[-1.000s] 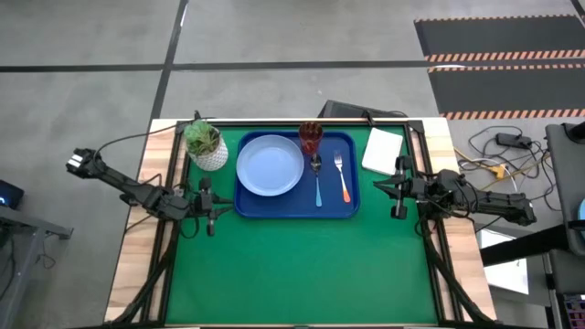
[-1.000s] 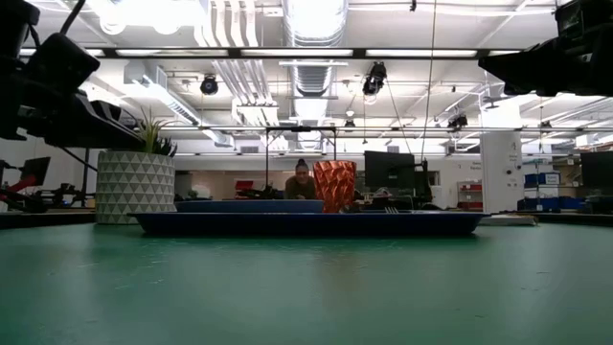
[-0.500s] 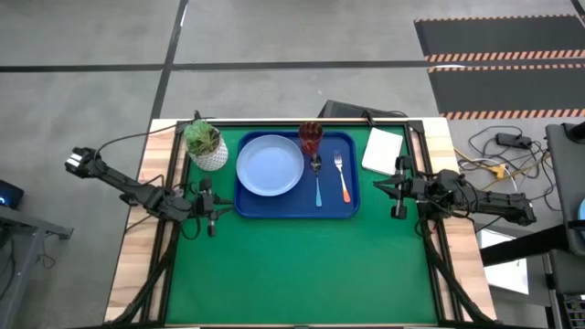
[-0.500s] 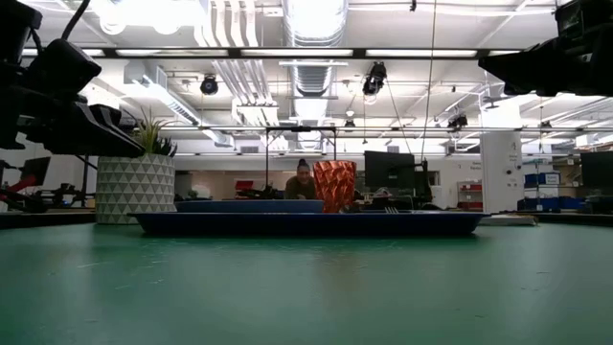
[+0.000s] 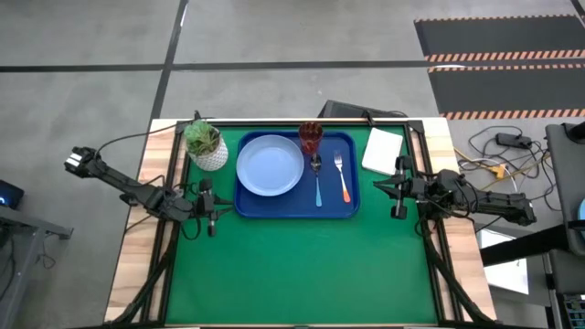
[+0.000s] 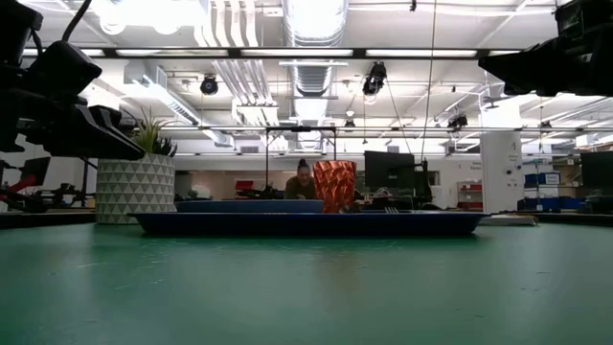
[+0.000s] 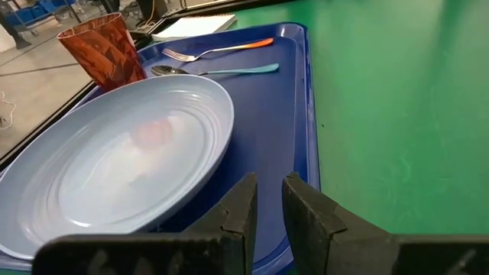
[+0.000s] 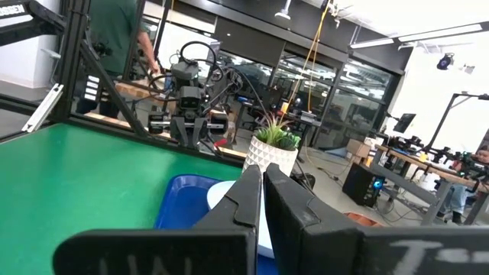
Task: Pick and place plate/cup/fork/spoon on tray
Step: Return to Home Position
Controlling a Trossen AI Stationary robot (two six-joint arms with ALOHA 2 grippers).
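I see the wooden bench point(image 5: 137, 265) covered by a green mat point(image 5: 302, 265). On the far half of the mat lies the large dark blue rectangular plastic tray point(image 5: 297, 210) with rounded corners and a raised rim. All four task items are inside it.

The round, shallow, pale blue plastic plate point(image 5: 270, 165) occupies the tray's left half. The small translucent red-orange tumbler cup point(image 5: 311, 138) stands upright at the far edge of the tray, just right of the plate. The slim spoon with a dark metal bowl and light blue handle point(image 5: 317, 179) lies just beside the plate on its right. The slim fork with silver tines and an orange handle point(image 5: 342, 178) lies parallel to the spoon, near it, on the right.

Outside the tray, a white patterned pot with a green plant point(image 5: 206, 145) stands at the tray's far left corner. A white rectangular block point(image 5: 383, 150) rests off the tray's far right corner.

The left gripper point(image 5: 207, 217) sits beside the tray's left edge, near its front corner; in the left wrist view its jaws are almost pressed together with a narrow gap, pinching nothing. The right gripper point(image 5: 398, 188) sits near the tray's right edge; its jaws are pressed together, pinching nothing.
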